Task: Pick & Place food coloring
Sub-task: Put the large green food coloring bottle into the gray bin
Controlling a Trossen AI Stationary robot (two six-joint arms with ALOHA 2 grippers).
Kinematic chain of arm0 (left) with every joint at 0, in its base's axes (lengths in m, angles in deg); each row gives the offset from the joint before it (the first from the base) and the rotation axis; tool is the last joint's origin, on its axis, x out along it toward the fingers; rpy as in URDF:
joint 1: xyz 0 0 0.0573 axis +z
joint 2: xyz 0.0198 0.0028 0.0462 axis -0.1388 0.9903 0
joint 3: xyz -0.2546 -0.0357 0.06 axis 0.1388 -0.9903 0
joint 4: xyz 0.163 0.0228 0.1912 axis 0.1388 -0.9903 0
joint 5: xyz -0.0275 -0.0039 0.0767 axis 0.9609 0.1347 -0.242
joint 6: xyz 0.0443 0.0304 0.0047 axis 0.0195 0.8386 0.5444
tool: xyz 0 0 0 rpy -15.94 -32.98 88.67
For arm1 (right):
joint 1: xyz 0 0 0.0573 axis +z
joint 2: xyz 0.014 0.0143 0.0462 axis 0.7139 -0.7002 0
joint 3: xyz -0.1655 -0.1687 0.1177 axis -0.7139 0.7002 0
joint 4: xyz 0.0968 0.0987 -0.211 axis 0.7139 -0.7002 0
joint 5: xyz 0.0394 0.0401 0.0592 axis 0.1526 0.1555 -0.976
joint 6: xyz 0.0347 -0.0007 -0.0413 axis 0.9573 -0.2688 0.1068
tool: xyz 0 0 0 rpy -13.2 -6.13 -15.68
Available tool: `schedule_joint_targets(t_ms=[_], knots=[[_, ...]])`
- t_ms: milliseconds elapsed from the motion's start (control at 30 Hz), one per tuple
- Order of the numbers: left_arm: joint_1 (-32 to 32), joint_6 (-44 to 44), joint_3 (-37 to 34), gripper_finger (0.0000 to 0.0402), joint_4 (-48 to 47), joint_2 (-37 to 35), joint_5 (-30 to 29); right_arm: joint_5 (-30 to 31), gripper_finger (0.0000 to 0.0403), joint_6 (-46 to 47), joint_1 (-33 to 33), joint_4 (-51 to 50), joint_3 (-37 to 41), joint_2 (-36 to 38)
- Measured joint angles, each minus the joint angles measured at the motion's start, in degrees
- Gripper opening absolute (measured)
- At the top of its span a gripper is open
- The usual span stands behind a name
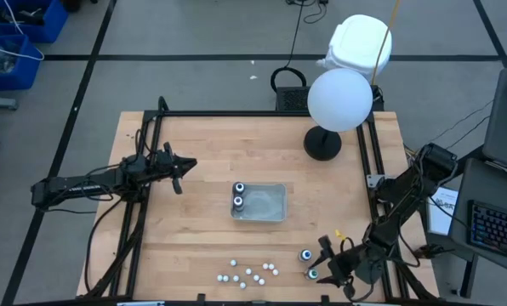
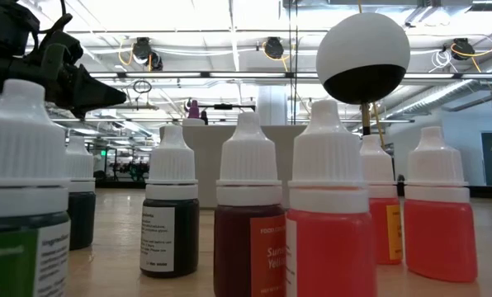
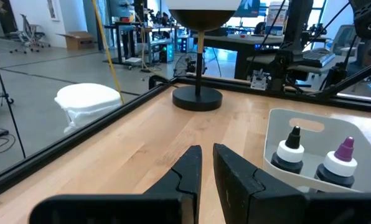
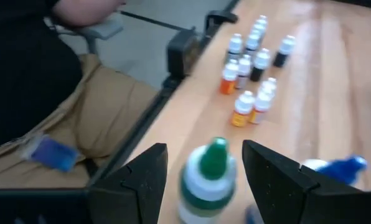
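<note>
a: starting at the left, what's there?

b: the left pincer (image 1: 184,170) hangs over bare wood at the table's left side, well apart from everything. its two dark, wedge-shaped fingers (image 3: 192,168) stand almost together with only a thin slit between them, clenched on nothing.

a: and the middle?

b: a grey plastic tray (image 1: 270,204), rectangular with rounded corners, lies flat on the table (image 1: 211,144), which is pale butcher-block wood in a black metal frame. two food coloring bottles (image 1: 238,195) stand upright at the tray's left end, squat and dark with white collars; the left wrist view shows one black tip and one purple tip. near the front edge sits a loose cluster of small white-capped bottles (image 1: 249,273). up close they are soft plastic droppers with ribbed white caps, holding red, orange and dark liquid.

a: further right?

b: a lamp (image 1: 339,98) with a matte white globe stands on a round black base at the back. at the front right, the right pincer (image 1: 323,266) is low, its dark fingers (image 4: 142,177) spread wide on either side of an upright green-tipped food coloring bottle (image 4: 208,177), not visibly pressing it. another with a blue top (image 1: 306,254) stands just beside it.

a: anything unclear?

b: the right wrist view is blurred, so contact is hard to judge. a seated person in tan trousers (image 4: 104,118) is cut off at the table edge. beyond are grey floor, blue bins (image 1: 19,38) and a workshop hall with ceiling lights.
</note>
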Motion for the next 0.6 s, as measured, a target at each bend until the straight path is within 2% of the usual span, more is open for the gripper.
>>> schedule_joint_targets(t_ms=[600], knots=[[0.0, 0.0, 0.0, 0.0047, 0.0, 0.0, 0.0, -0.3, 0.0199, 4.8, 0.0, -3.1, 0.0, 0.0]])
